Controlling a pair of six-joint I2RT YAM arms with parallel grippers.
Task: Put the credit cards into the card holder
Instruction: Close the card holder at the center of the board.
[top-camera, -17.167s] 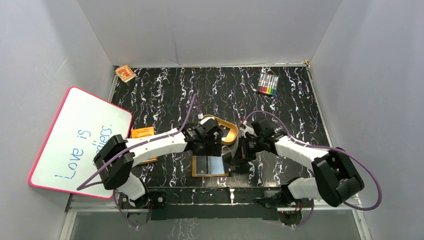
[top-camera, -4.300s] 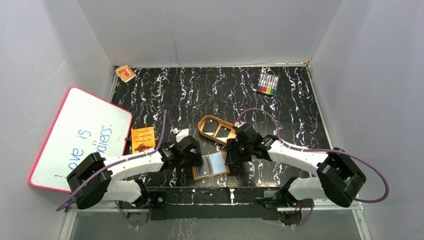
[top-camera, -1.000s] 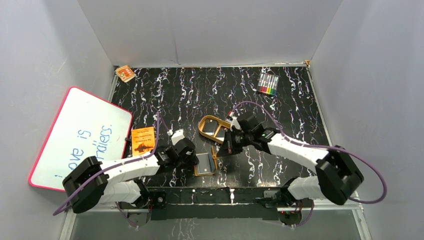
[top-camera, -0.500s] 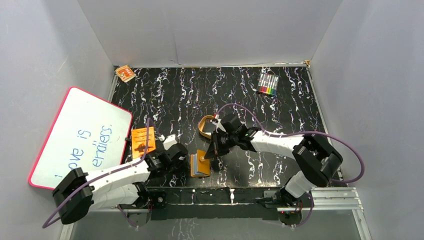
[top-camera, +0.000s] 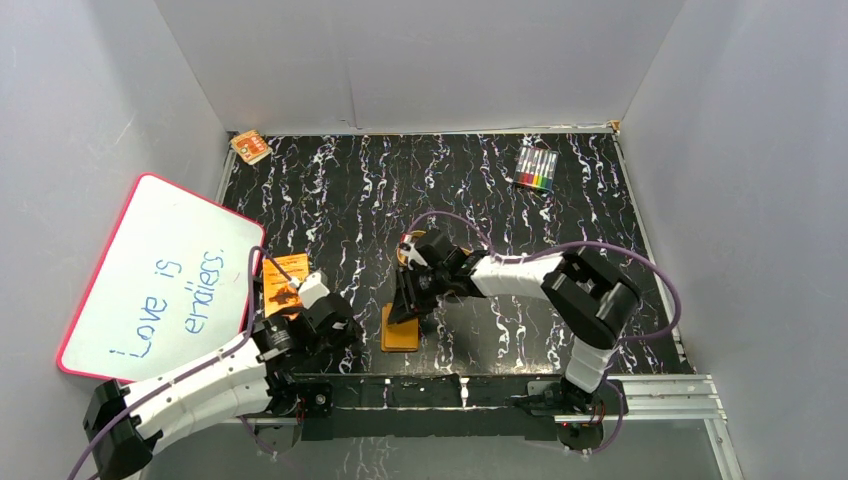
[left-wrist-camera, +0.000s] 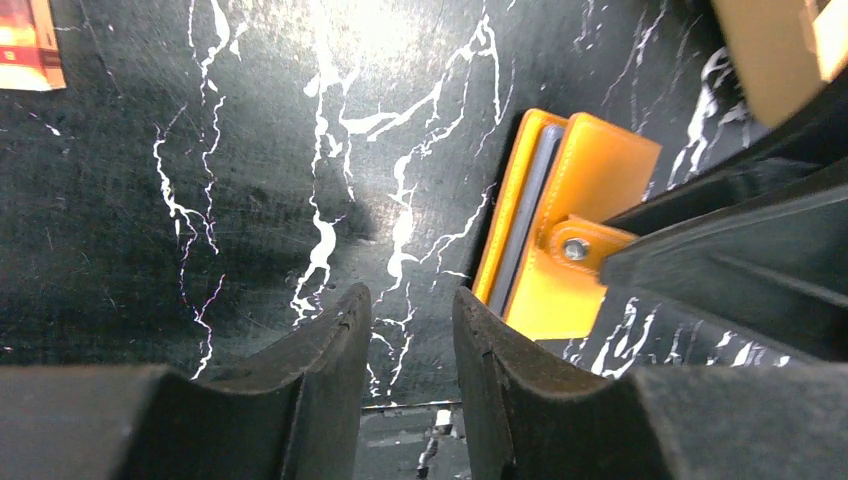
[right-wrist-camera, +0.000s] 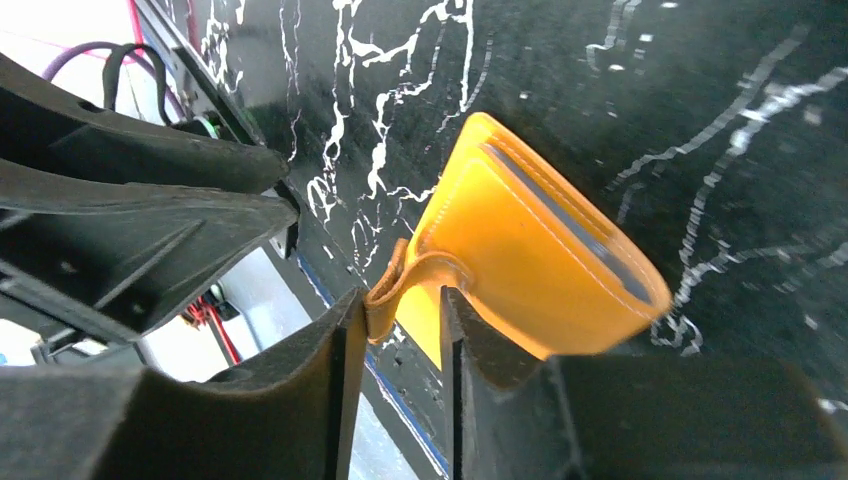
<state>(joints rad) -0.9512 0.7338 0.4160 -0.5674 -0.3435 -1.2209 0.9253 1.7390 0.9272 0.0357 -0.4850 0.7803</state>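
The black, white-veined tabletop (top-camera: 450, 180) carries the folded card holder (top-camera: 402, 335) near its front edge and an orange booklet (top-camera: 283, 285) to the left. Coloured markers (top-camera: 536, 168) lie far right, a small orange packet (top-camera: 250, 146) far left.

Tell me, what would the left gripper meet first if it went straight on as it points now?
The left gripper would likely meet bare table, just beside the holder; depth is unclear.
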